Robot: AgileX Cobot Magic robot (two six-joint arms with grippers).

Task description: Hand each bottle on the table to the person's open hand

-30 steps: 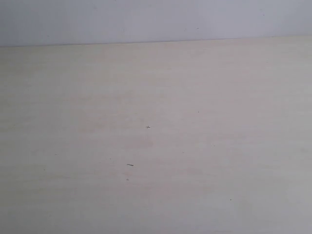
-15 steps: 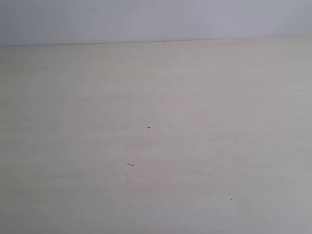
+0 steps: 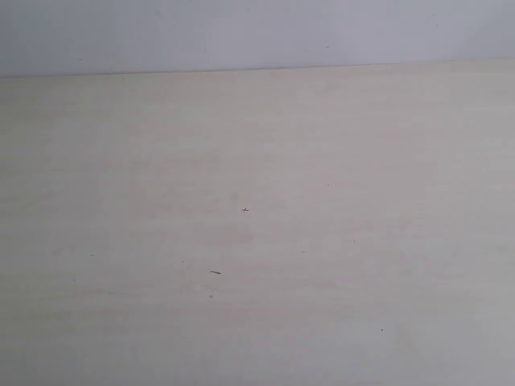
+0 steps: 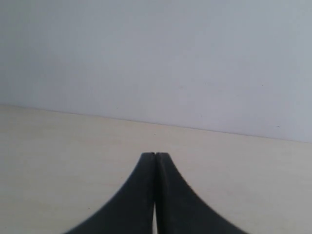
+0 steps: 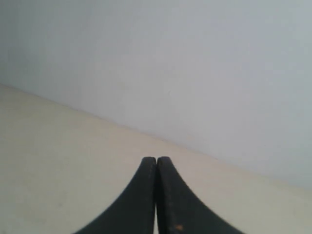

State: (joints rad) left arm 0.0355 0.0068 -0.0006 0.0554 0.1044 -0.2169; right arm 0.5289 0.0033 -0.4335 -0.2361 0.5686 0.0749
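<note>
The pale beige table fills the exterior view, with only a few tiny dark specks on it. No bottle and no person's hand appear in any view. My left gripper is shut, its two black fingers pressed tip to tip over the table, holding nothing. My right gripper is likewise shut and empty, above the table. Neither gripper nor arm shows in the exterior view.
A plain pale grey wall rises behind the table's far edge. Both wrist views look across the tabletop toward that wall.
</note>
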